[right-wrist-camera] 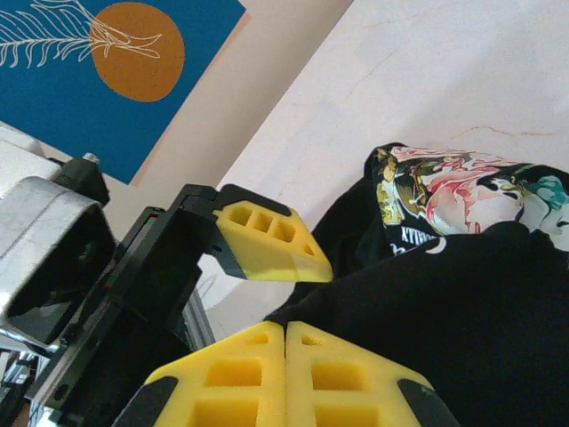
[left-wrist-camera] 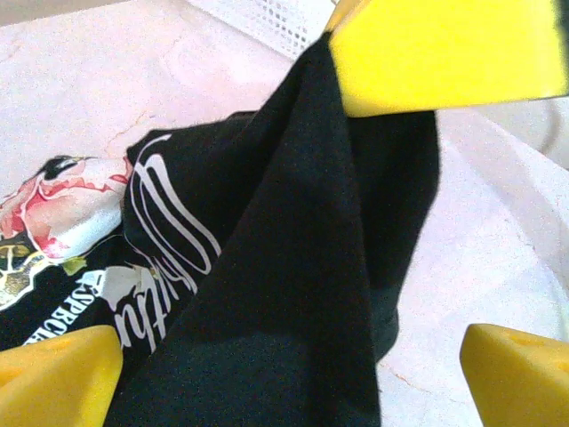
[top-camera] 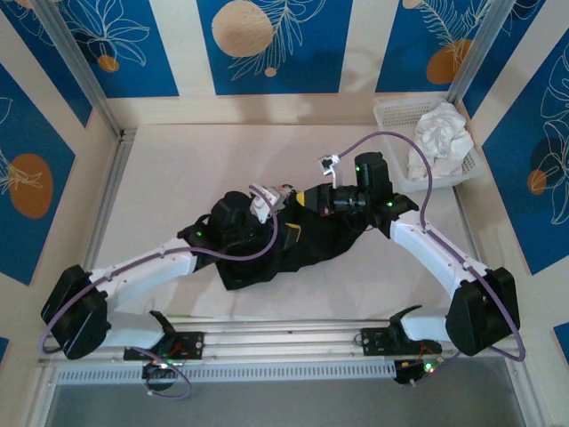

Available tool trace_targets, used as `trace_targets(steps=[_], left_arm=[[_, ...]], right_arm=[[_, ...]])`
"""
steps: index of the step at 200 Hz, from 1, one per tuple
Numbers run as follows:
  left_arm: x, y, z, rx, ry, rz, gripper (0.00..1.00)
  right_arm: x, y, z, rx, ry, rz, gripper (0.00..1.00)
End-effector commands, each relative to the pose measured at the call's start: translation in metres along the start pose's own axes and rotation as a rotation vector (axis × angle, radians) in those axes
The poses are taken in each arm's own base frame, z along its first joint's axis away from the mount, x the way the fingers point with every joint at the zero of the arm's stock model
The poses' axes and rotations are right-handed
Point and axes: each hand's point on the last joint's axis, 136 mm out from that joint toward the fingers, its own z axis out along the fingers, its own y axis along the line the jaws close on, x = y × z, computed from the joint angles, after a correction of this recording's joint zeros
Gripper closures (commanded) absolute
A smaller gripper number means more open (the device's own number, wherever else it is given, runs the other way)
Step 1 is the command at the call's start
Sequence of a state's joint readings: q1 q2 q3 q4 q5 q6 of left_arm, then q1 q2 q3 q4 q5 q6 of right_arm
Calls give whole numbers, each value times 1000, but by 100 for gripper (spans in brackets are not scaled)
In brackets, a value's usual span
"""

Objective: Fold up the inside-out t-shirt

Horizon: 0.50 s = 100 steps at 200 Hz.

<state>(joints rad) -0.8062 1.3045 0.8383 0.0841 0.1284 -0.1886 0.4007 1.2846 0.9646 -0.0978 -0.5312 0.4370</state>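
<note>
**Overhead view.** The left arm [top-camera: 133, 276] reaches from the lower left to the middle of the pale bench [top-camera: 178, 169]. There the black t-shirt [top-camera: 293, 253] lies crumpled at frame centre, under both wrists. The right arm [top-camera: 436, 249] enters from the lower right. At the upper right stands a white perforated basket [top-camera: 389, 111]. It contains a bunched white cloth [top-camera: 442, 133] and sits well apart from the t-shirt.

**Left wrist view.** The left tool [left-wrist-camera: 292, 374] is spread wide, with its yellow fingertips at the lower left and lower right corners. A raised fold of the t-shirt passes between them, and neither fingertip grips it. At left, the shirt's floral print [left-wrist-camera: 53, 209] and white lettering face up. At the upper right, a yellow pad of the other tool meets the top of the fold.

**Right wrist view.** The right tool [right-wrist-camera: 284, 342] has its pads pressed together at bottom centre, pinching black fabric at their tips.
</note>
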Motion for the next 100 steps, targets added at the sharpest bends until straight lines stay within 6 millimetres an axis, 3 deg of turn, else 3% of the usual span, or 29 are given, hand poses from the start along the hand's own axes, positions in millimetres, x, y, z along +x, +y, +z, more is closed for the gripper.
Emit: trace_targets(steps=[1,28,50,82,100], left_arm=[[0,11,8,-68,26,12,5],[7,39,6,-211,42,3,16],[13,52,17,-253,102,-7,29],[16,37,49,-117,163,-3,34],[19,37,60,-94,201,-23,51]], right_arm=[[0,2,-3,-2,2,6,100],[0,1,-6,5,0,2,100],[0,5,-5,-18,1,-11,100],[3,4,-5,-22,-3,-8,100],[8,-4,-5,5,3,11,100]])
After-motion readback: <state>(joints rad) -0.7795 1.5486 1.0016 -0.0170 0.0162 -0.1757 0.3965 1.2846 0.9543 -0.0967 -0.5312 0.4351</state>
